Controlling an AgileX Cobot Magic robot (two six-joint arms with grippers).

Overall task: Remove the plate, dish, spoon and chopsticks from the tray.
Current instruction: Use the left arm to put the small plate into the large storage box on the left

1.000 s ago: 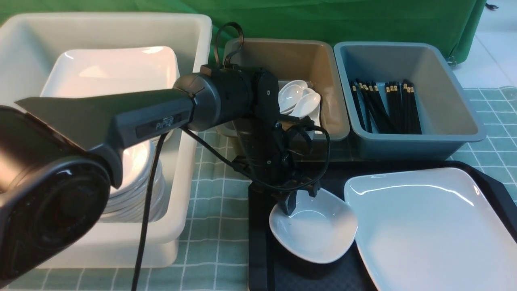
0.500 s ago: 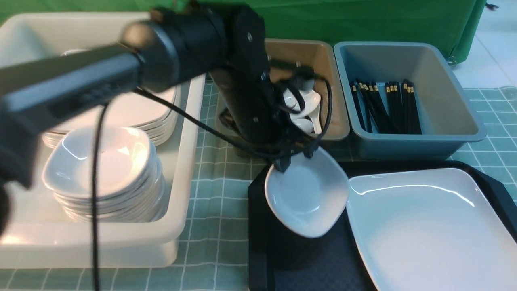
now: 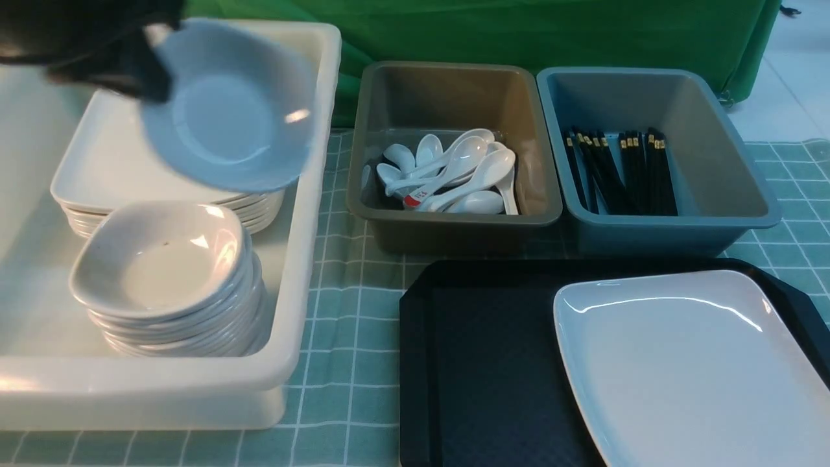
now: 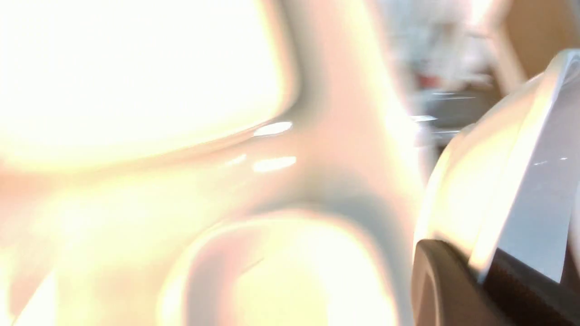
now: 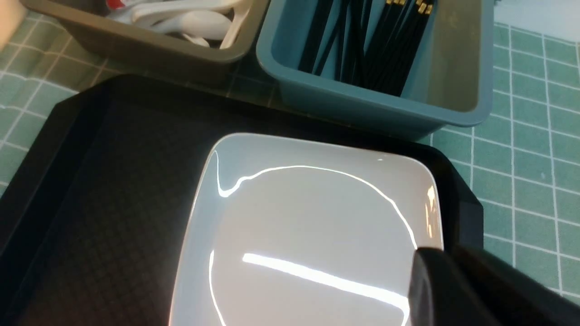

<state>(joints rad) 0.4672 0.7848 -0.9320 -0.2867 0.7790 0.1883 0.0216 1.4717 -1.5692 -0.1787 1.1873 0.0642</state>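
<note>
My left gripper (image 3: 133, 68) is a dark blur at the far left, shut on the rim of a small white dish (image 3: 227, 107) held tilted above the white tub (image 3: 318, 194). In the left wrist view the dish rim (image 4: 525, 190) sits between the jaws of the gripper (image 4: 487, 271). The large white plate (image 3: 687, 363) lies on the right part of the black tray (image 3: 480, 363). My right gripper (image 5: 455, 271) hovers over the plate's (image 5: 308, 235) corner, its jaws together with nothing between them. No spoon or chopsticks show on the tray (image 5: 99, 181).
The tub holds a stack of small dishes (image 3: 162, 272) and a stack of plates (image 3: 97, 175). A brown-grey bin (image 3: 454, 224) holds several white spoons (image 3: 454, 172). A blue-grey bin (image 3: 733, 194) holds several black chopsticks (image 3: 622, 172). A green checked cloth covers the table.
My left arm has lifted the small dish off the tray and swung it left and back, over the tub. The plate has not moved.
</note>
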